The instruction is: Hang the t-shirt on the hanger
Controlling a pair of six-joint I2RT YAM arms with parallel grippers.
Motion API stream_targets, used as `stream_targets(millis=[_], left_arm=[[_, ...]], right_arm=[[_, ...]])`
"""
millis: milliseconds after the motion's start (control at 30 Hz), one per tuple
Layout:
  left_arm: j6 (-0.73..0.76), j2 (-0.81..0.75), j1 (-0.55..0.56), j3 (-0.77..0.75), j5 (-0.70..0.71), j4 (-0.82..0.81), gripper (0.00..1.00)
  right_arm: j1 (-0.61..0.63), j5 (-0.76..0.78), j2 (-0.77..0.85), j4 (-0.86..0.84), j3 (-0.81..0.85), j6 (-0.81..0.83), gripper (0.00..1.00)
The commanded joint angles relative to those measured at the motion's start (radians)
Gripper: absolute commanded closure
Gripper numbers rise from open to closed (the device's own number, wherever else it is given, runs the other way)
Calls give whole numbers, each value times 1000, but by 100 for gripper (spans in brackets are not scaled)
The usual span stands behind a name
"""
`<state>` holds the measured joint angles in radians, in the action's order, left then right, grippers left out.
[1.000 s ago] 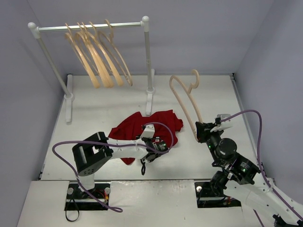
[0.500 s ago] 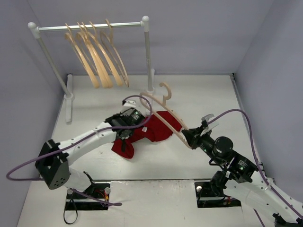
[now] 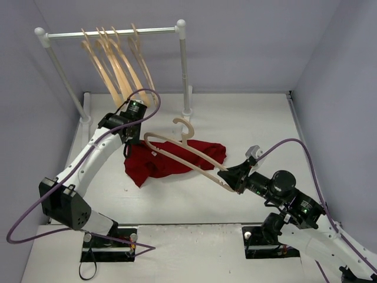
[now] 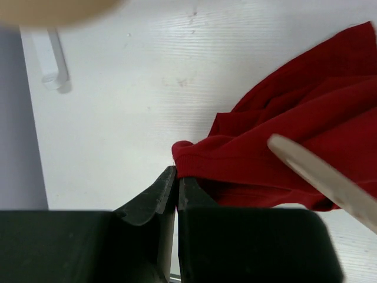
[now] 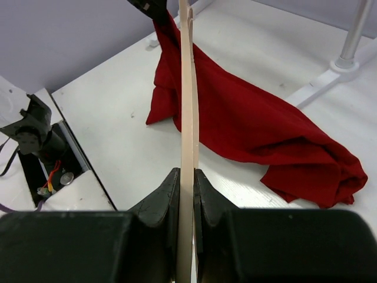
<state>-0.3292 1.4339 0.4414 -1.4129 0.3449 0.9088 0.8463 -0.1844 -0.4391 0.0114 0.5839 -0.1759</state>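
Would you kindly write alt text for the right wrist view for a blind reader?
The right gripper clamps a pale wooden hanger edge-on above a crumpled dark-red t-shirt on the white table; the left gripper holds one corner up.

Left wrist view: dark-red soft cloth t-shirt [image 4: 294, 141] cut off at right edge. Pale bent-wood hanger [image 4: 321, 177] crossing over it is blurred and cropped too. Blurry tan blob [image 4: 53, 9] up-left of the t-shirt, can't identify. Top view: left tool [image 4: 176, 172] tips hidden under its own wrist at the t-shirt's left edge. Right wrist view: hanger's far end beyond the t-shirt cropped by top edge.
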Motion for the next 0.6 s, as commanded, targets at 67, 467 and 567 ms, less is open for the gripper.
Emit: stream_targets(millis=[67, 467, 567], left_arm=[[106, 53, -67, -76, -35, 67, 100], [144, 31, -70, -100, -124, 77, 100], [161, -11, -69, -95, -173, 81, 100]], right_arm=[[8, -74, -3, -90, 62, 25, 100], [10, -98, -60, -97, 83, 84, 100], [9, -94, -85, -113, 86, 106, 100]])
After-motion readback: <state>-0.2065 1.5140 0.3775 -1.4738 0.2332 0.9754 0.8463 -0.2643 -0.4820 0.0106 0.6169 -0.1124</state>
